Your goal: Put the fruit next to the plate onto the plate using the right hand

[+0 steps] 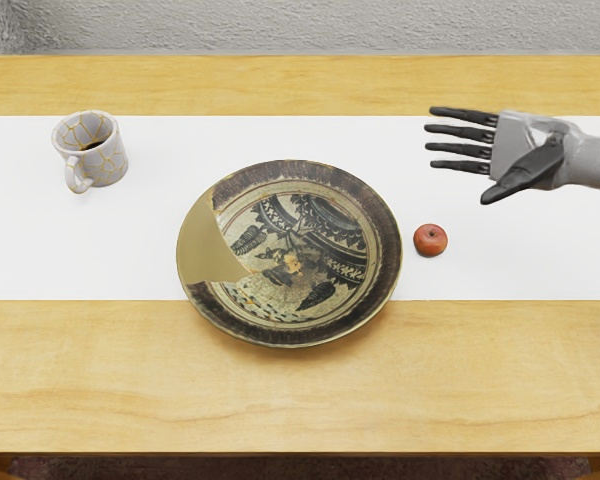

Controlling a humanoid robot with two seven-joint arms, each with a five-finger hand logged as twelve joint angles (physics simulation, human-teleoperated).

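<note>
A small round red fruit (pixel 430 240) lies on the white runner just right of the plate. The plate (pixel 380 215) is a wide, dark-patterned dish with a plain tan patch on its left side, and it holds nothing. My right hand (pixel 470 150) enters from the right edge, above and to the right of the fruit, with its fingers stretched out flat toward the left. It holds nothing and is apart from the fruit. The left arm does not show.
A white mug with gold crackle lines (pixel 90 148) stands at the far left of the white runner (pixel 300 140). The runner crosses a wooden table (pixel 300 380), with bare wood in front and behind.
</note>
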